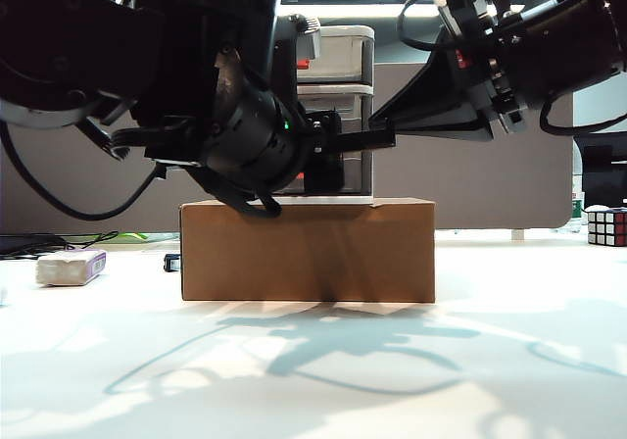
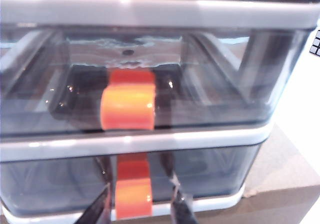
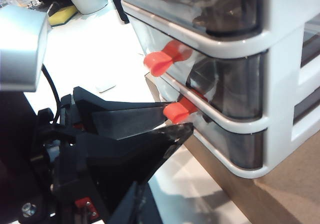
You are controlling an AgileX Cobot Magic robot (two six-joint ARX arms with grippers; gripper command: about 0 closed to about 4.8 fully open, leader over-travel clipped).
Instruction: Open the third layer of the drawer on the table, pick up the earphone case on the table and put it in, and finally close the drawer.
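Take the brown cardboard box (image 1: 308, 250) as your reference. It rests on the white table (image 1: 509, 361), and the three-tier drawer unit (image 1: 343, 96) stands on top of it.

Left end effector (image 2: 141, 204): it is positioned at the front of the drawer unit, level with the third layer (image 2: 210, 176), the lowest drawer. In the left wrist view its two fingers (image 2: 95, 210) stand one on each side of that drawer's red-orange handle (image 2: 133, 196), with the jaws partly open. You cannot tell from the views whether the pads touch the handle. The third layer appears shut, flush with the frame.

Right end effector (image 3: 170, 129): it is also at the front of the drawer unit, approaching from the right in the exterior view. Its dark fingertips (image 3: 175, 136) are held above and away from the same lowest handle (image 3: 177, 111). You cannot tell whether its jaws are open or closed.

On the table left of the cardboard box lies a white-and-purple rectangular block (image 1: 71, 267). Far to the right of the box, at the table edge, sits a Rubik's cube (image 1: 606, 226). The earphone case cannot be identified with certainty in any view.
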